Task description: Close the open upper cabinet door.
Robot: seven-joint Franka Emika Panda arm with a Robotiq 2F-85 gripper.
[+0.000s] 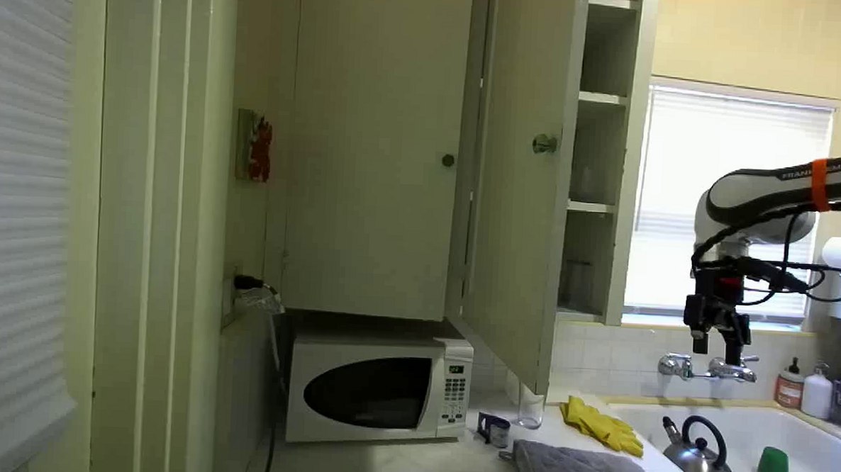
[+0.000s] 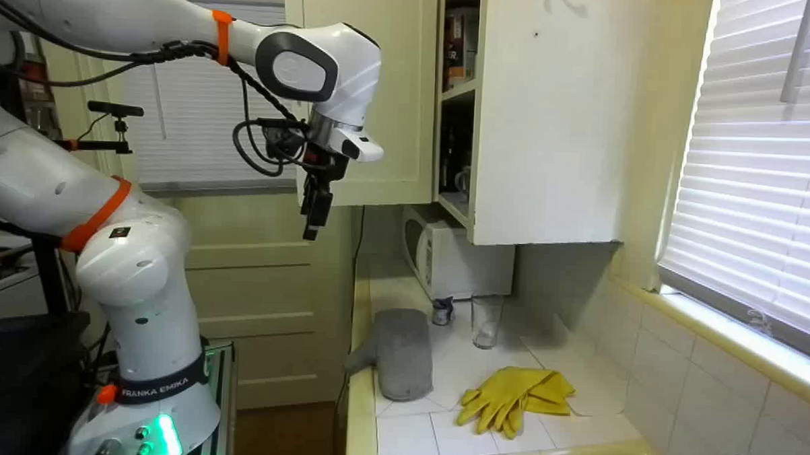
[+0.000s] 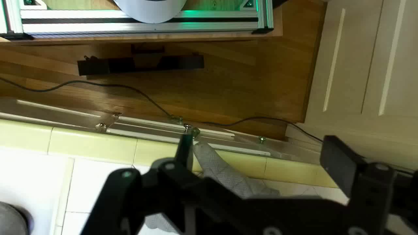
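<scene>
The upper cabinet door (image 1: 518,198) is tall, narrow and cream, and stands swung open in an exterior view. Its round knob (image 1: 544,143) is near its free edge. The shelves beside it are exposed. In an exterior view the door's inner face (image 2: 389,99) shows, partly covered by the arm. My gripper (image 1: 719,346) hangs pointing down, apart from the door, right of it and near the window and faucet. It also shows in an exterior view (image 2: 312,229), below the wrist. In the wrist view my gripper (image 3: 261,153) has its fingers wide apart with nothing between them. The door is out of the wrist view.
A closed wider cream door (image 1: 375,142) is beside the open one, above a white microwave (image 1: 378,390). A grey mitt (image 2: 404,355), a clear glass (image 2: 486,321) and yellow gloves (image 2: 517,396) lie on the counter. A kettle (image 1: 701,464) is in the sink.
</scene>
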